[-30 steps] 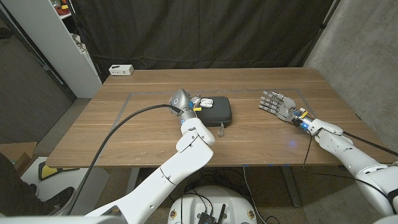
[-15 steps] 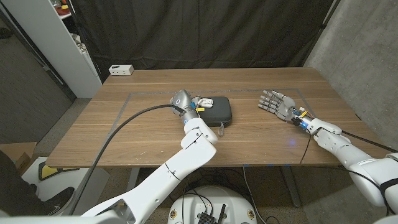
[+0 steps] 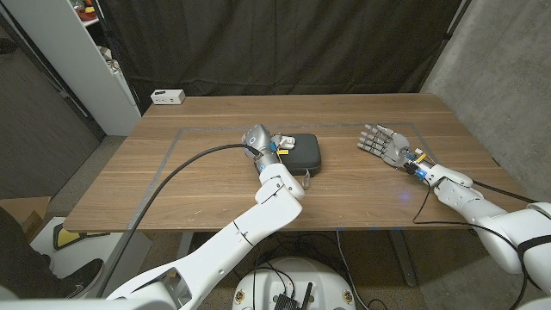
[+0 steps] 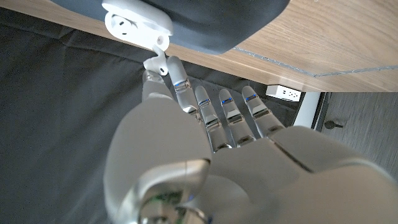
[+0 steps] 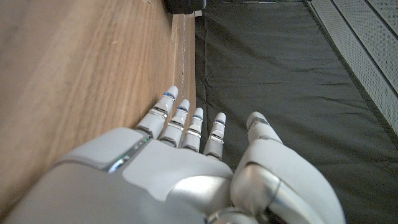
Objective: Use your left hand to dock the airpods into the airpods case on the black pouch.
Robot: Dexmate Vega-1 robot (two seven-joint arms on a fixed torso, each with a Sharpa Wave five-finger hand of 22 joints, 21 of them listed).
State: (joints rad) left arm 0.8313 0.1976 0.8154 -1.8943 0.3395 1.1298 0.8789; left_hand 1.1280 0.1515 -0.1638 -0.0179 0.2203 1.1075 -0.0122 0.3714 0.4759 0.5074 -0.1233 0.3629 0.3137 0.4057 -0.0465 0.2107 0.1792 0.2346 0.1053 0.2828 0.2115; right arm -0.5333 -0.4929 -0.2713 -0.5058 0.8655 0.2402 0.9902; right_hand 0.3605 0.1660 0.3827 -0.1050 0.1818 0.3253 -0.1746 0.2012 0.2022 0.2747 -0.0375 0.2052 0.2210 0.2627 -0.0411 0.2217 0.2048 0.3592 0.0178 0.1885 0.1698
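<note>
A black pouch (image 3: 301, 153) lies at the middle of the wooden table (image 3: 207, 185). On its left end sits the white airpods case (image 3: 287, 142), lid open. My left hand (image 3: 265, 144) hovers at the pouch's left end, right beside the case. In the left wrist view its fingertips (image 4: 163, 70) pinch a white airpod (image 4: 157, 61) just short of the open case (image 4: 137, 23) on the pouch (image 4: 242, 25). My right hand (image 3: 384, 142) is on the table's right side, fingers apart and holding nothing; the right wrist view shows it (image 5: 186, 155) beside the wood.
A white power strip (image 3: 168, 96) lies at the table's far left corner. A white shelf unit (image 3: 73, 65) stands off the left side, and a black curtain hangs behind. A zipper pull (image 3: 307, 179) sticks out from the pouch's near edge.
My left wrist has crept a little to the right, bringing the hand closer to the case. The right hand and the pouch have stayed put.
</note>
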